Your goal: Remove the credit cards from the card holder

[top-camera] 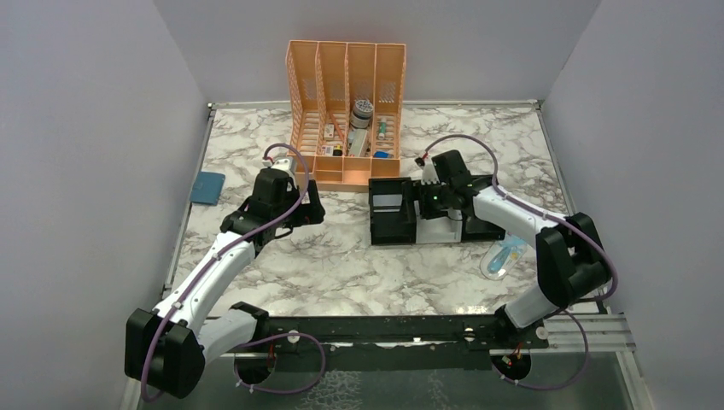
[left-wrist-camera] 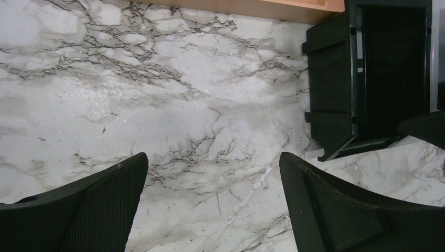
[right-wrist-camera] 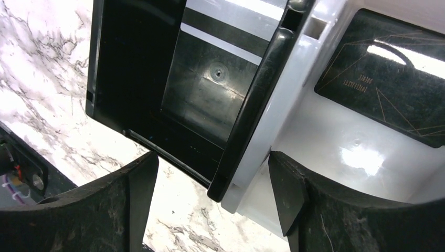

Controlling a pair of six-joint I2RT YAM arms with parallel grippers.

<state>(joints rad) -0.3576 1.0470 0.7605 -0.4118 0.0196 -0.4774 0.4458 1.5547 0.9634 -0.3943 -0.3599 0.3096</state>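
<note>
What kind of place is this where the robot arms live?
Probably a robot testing booth, not a home. Plain grey walls box in a marble-look table, the left arm and right arm are bolted at its near edge, and an orange rack holds small items.

The left arm (top-camera: 213, 273) and the right arm (top-camera: 521, 213) each consist of white link shells joined by black joint housings. A lavender cable (top-camera: 474, 139) runs externally along each arm and loops at the wrist. A green indicator light (top-camera: 436, 196) is lit on the right wrist. The left gripper (left-wrist-camera: 213, 157) and right gripper (right-wrist-camera: 212, 157) carry black wedge-shaped fingers (left-wrist-camera: 94, 210). The left pair has a fine mesh texture; the right pair is scuffed.
</note>
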